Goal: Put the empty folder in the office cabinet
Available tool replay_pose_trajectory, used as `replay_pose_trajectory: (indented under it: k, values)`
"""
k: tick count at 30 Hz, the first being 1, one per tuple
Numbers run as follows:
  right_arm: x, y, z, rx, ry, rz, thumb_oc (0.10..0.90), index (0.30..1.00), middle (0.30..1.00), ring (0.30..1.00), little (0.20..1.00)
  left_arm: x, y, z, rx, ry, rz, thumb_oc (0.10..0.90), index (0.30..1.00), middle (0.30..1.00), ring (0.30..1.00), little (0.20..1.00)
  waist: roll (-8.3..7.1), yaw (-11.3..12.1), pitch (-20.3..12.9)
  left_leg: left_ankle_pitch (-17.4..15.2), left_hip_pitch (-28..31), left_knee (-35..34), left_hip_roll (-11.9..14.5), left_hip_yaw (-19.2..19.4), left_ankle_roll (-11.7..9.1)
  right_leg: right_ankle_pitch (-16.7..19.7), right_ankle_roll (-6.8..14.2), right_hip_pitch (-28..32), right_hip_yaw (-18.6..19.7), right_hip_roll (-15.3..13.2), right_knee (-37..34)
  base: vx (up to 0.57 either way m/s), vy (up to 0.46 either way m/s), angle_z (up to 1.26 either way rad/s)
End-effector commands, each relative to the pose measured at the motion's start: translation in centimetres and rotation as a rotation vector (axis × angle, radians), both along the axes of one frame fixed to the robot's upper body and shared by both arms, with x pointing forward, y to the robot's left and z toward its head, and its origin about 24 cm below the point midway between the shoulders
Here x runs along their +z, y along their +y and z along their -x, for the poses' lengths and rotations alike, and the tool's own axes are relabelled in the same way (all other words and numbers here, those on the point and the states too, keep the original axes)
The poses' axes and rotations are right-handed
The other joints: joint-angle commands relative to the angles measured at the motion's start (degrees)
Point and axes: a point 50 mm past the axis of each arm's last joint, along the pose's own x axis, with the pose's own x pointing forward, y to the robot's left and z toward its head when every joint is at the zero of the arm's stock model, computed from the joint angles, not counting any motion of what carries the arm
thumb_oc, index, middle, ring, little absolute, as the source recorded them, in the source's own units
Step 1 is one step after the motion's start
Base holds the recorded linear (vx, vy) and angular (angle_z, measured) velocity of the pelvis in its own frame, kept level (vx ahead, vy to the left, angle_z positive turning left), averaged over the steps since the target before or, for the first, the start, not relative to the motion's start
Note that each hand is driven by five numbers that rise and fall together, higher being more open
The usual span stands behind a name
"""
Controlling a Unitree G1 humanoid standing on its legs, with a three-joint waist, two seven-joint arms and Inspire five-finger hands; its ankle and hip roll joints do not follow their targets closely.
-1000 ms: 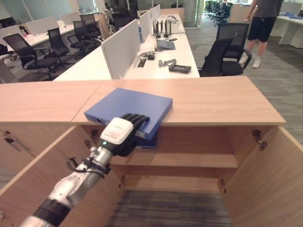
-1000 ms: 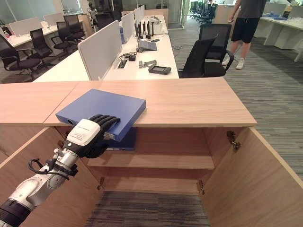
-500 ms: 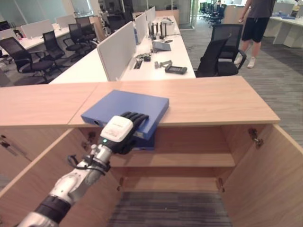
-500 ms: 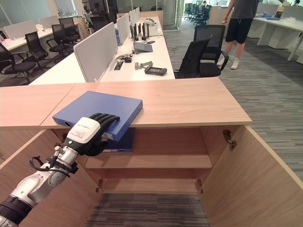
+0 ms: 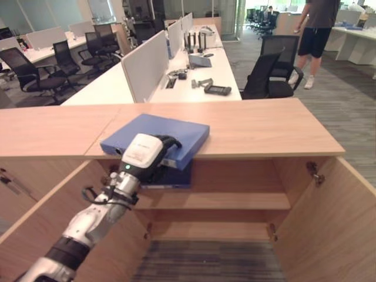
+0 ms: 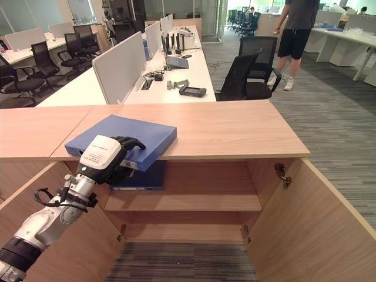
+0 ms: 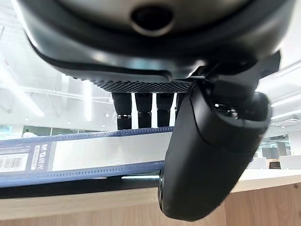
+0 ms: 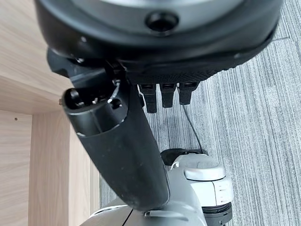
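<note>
A blue folder (image 5: pixel 176 132) lies flat on the wooden cabinet top (image 5: pixel 264 126), with its near edge jutting over the front. My left hand (image 5: pixel 143 154) is closing on that near edge. In the left wrist view the fingers (image 7: pixel 143 110) lie over the folder (image 7: pixel 94 150) and the thumb (image 7: pixel 211 155) sits under it. A second blue folder (image 5: pixel 170 176) rests on the upper shelf directly below. My right hand (image 8: pixel 122 141) hangs open over the carpet, holding nothing.
Both cabinet doors stand open, the left door (image 5: pixel 35 217) and the right door (image 5: pixel 335 223). The upper shelf (image 5: pixel 235 200) is bare to the right of the lower folder. Behind the cabinet are desks, a black chair (image 5: pixel 270 73) and a standing person (image 5: pixel 317 29).
My left hand has risen and slid further onto the folder's top, and its fingers are now closing on it. The folder stays put. The camera has shifted slightly.
</note>
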Motion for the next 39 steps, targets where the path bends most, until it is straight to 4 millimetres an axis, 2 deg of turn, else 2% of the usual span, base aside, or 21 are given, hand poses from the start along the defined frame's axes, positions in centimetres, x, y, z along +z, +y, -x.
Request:
replay_pose_trajectory:
  k: [1, 7, 15, 16, 17, 24, 25, 26, 32, 39]
  values:
    - [0.3, -0.9, -2.4, -0.042, -0.07, 0.026, 0.8, 0.9, 0.9, 0.9, 0.9, 5.0, 0.5, -2.5, 0.033, -0.147, 0.051, 0.4, 0.3, 0.3, 0.3, 0.3, 0.24, -0.33, 2.19, -5.22, 4.54, -0.08, 3.34, 0.1, -3.31, -6.75, 5.3, 2.36, -1.13, -3.77, 2.14, 0.0, 0.0, 0.0]
    - [0.3, -0.9, -2.6, -0.052, -0.073, 0.026, 0.8, 0.9, 0.9, 0.9, 0.9, 5.6, 0.6, -2.3, 0.037, -0.171, 0.102, 0.4, 0.3, 0.3, 0.3, 0.3, 0.04, -0.06, 2.35, -4.54, 4.15, -0.08, 3.3, 0.06, -3.17, -6.14, 5.2, 2.04, -1.25, -3.87, 2.26, -0.02, 0.0, 0.0]
    - [0.3, -0.6, -3.0, -0.045, -0.079, 0.013, 0.8, 0.9, 0.9, 0.9, 0.9, 9.3, 0.9, -2.0, 0.026, -0.317, 0.161, 0.4, 0.3, 0.3, 0.3, 0.3, 0.03, 0.48, 1.99, -5.2, 4.24, -0.08, 3.09, -0.33, -3.18, -6.72, 5.3, 2.44, -1.43, -4.05, 2.12, -0.01, 0.0, 0.0]
    - [0.3, -0.6, -3.1, -0.045, -0.081, 0.013, 0.8, 0.9, 0.9, 0.9, 0.9, 9.4, 1.0, -2.0, 0.026, -0.318, 0.161, 0.4, 0.3, 0.3, 0.3, 0.3, 0.02, 0.46, 2.13, -4.45, 3.9, -0.08, 3.09, -0.27, -3.11, -6.14, 5.2, 2.0, -1.46, -4.03, 2.32, 0.0, 0.0, 0.0]
    - [0.3, -0.5, -3.3, -0.035, -0.083, 0.01, 0.8, 0.9, 0.9, 0.9, 0.9, 10.9, 1.1, -1.7, 0.016, -0.382, 0.202, 0.4, 0.3, 0.3, 0.3, 0.3, -0.02, 0.76, 1.93, -5.11, 4.15, -0.08, 3.06, -0.49, -3.17, -6.75, 5.23, 2.47, -1.63, -4.04, 2.11, 0.0, 0.0, 0.0]
    - [0.2, 0.0, -4.1, -0.011, -0.094, -0.004, 0.8, 0.9, 0.9, 0.9, 0.9, 13.8, 1.2, -0.6, -0.018, -0.51, 0.329, 0.4, 0.3, 0.3, 0.3, 0.3, -0.07, 1.31, 1.87, -4.26, 3.65, -0.08, 2.94, -0.76, -3.0, -6.26, 5.06, 2.03, -1.89, -4.06, 2.41, -0.01, -0.001, 0.0]
    - [0.2, 0.1, -4.2, -0.004, -0.094, -0.008, 0.8, 0.9, 0.9, 0.9, 0.9, 14.8, 1.1, -0.1, -0.045, -0.552, 0.375, 0.4, 0.3, 0.3, 0.3, 0.3, -0.1, 1.55, 1.62, -4.91, 3.86, -0.08, 2.91, -1.01, -3.06, -6.82, 5.09, 2.39, -2.0, -4.08, 2.28, -0.04, 0.002, 0.0]
    - [0.2, 0.1, -4.2, -0.003, -0.095, -0.008, 0.8, 0.9, 0.9, 0.9, 0.9, 14.9, 1.1, -0.1, -0.044, -0.553, 0.376, 0.4, 0.3, 0.3, 0.3, 0.3, -0.08, 1.5, 1.8, -4.24, 3.59, -0.08, 2.91, -0.96, -2.99, -6.31, 5.01, 2.05, -2.06, -4.07, 2.46, 0.0, 0.0, 0.0]
    - [0.2, 0.3, -5.1, 0.014, -0.115, -0.023, 0.8, 0.9, 0.9, 0.9, 0.9, 17.0, 0.7, 1.6, -0.158, -0.624, 0.536, 0.4, 0.3, 0.3, 0.3, 0.3, -0.13, 2.25, 1.55, -4.88, 3.67, -0.08, 2.79, -1.56, -2.92, -6.97, 5.01, 2.49, -2.4, -4.19, 2.68, 0.0, 0.003, 0.06]
    - [0.4, 0.3, -5.9, 0.041, -0.13, -0.033, 0.8, 0.9, 0.9, 0.9, 0.9, 17.9, 0.9, 3.2, -0.288, -0.617, 0.744, 0.4, 0.3, 0.3, 0.3, 0.3, -0.18, 2.87, 1.68, -4.16, 3.21, -0.08, 2.64, -1.87, -2.71, -6.58, 4.76, 2.17, -2.81, -4.2, 3.03, -0.02, 0.005, 0.05]
